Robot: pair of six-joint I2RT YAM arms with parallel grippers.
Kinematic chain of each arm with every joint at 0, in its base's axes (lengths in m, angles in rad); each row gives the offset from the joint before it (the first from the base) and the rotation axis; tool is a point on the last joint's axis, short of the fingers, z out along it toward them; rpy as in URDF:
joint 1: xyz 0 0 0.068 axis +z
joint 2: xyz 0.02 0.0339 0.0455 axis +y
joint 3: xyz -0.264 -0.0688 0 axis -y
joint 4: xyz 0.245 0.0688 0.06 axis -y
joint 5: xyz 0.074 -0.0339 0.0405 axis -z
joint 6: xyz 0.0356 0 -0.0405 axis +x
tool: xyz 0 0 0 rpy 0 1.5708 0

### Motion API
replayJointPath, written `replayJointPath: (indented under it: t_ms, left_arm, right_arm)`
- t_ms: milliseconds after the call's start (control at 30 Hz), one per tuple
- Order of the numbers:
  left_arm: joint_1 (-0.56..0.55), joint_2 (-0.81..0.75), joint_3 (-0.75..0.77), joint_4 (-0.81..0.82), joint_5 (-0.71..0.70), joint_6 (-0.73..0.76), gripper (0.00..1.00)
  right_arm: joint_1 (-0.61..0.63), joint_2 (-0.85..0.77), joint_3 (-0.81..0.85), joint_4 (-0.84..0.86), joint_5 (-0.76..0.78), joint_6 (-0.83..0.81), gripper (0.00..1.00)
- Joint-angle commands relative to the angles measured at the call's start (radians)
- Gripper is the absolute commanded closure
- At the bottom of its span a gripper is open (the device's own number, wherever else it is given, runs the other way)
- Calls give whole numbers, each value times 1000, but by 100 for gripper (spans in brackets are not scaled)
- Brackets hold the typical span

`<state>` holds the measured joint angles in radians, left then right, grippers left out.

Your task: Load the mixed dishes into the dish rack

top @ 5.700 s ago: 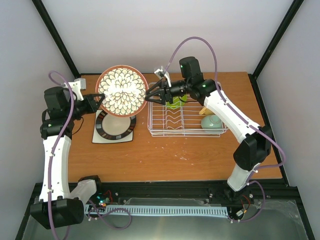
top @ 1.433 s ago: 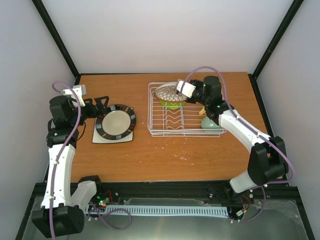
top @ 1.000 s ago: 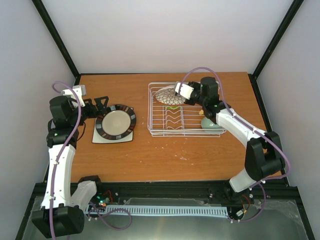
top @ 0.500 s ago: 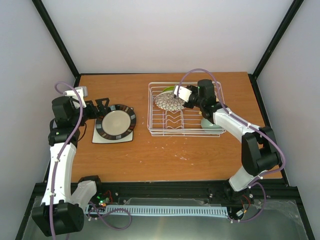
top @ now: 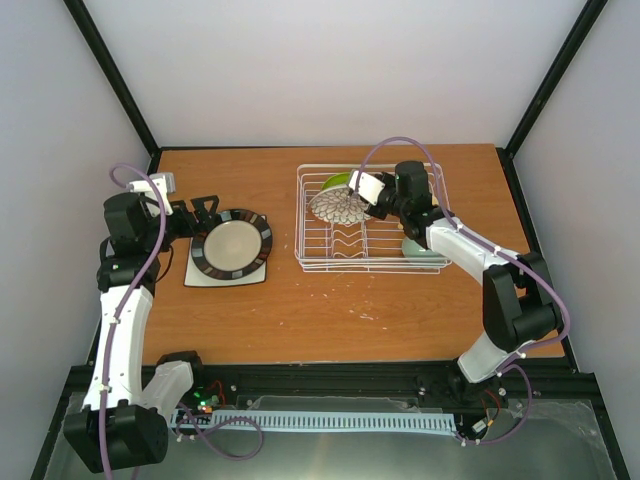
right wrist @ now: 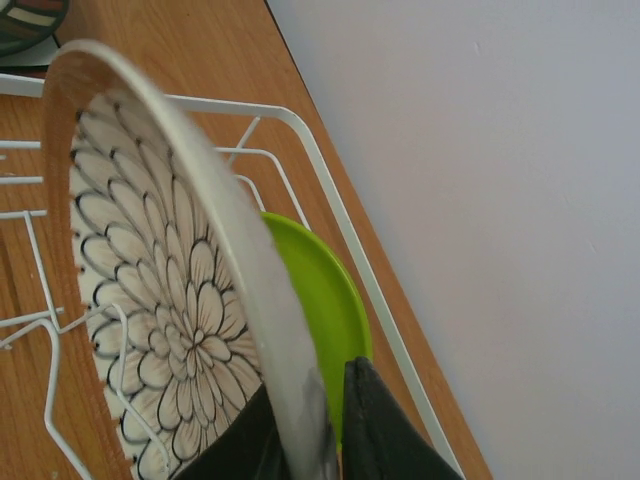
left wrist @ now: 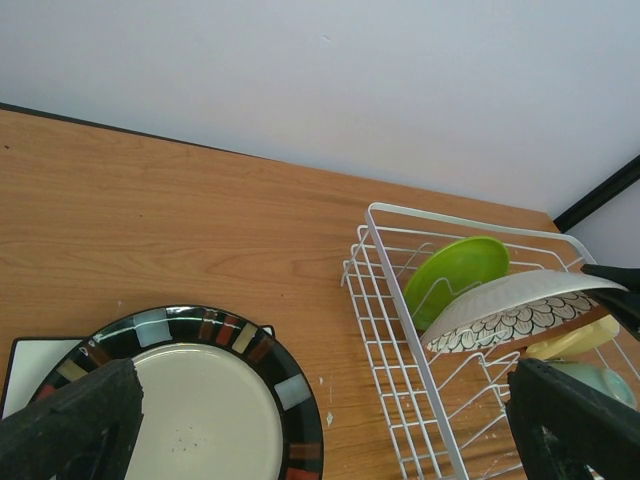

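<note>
Item: brown floral-patterned plate (top: 336,206) | Location: tilted in dish rack (top: 298,238), beside lime-green plate (top: 338,181) | Held: right end effector (top: 360,198) pinching its rim | Left end effector (top: 203,207): spread, empty | Handling: likely rigid, glaze-slick, chip-prone; grip at rim.

You've got a wooden desk (top: 320,305) boxed in by plain pale walls (top: 330,70). Black frame posts (top: 112,80) at 11 and 1 o'clock, black rail (top: 330,377) at 6. Soft, even light.
</note>
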<state>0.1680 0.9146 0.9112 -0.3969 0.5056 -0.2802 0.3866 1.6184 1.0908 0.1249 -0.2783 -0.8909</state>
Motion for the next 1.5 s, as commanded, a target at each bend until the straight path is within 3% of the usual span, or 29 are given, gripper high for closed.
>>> replayJointPath:
  t_ms: [0,167,300,567,667,767,933,1033,1133,1233,1467]
  left_arm:
    - [3,-8,-5,24,14,-2,0]
    - [3,-10,-6,25,14,-8,0]
    - [3,-10,-3,24,13,-10,0]
    - [3,23,5,-1,10,-59,0]
    - [5,54,13,-40,0,-82,0]
    - [9,82,12,-76,-21,-108,0]
    - [97,147,-19,-144,44,-132,0]
    - [192,179,-63,-155,117,-112,0]
    - [263,210,-113,-138,191,-86,0]
    - [326,268,-153,-120,298,-61,2]
    - [366,365,-180,-105,300,-43,9]
  right_arm:
    - [-2,-11,11,77,-22,57,83]
    - [1,-12,10,68,-20,66,79]
    - [2,-27,5,85,-23,94,65]
    - [3,-107,-2,187,-31,201,55]
    - [2,-148,10,224,-21,256,44]
    - [2,-188,35,228,-15,283,41]
    - [0,-296,27,306,105,368,37]
    - [-2,-381,15,273,209,546,36]
    - [-2,-489,-31,104,128,747,39]
    - [-2,-601,-167,81,14,915,44]
    - [-2,-790,-296,-42,-71,995,45]
